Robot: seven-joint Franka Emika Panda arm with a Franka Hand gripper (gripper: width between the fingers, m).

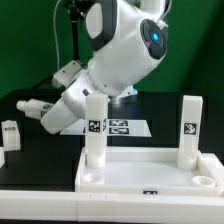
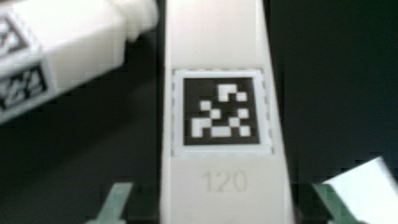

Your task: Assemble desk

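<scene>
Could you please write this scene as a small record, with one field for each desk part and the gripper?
tabletop: white tray, rim up, front of table
left leg: upright in tabletop, exterior view's left
right leg: upright in tabletop, exterior view's right
loose leg: on table, exterior view's left edge
gripper: fingers beside a tagged leg; grip unclear
marker board: behind tabletop

- A sideways leg fills the space between my fingers.
- A loose leg crowds one side.
- Open room over the tabletop toward the standing legs.
</scene>
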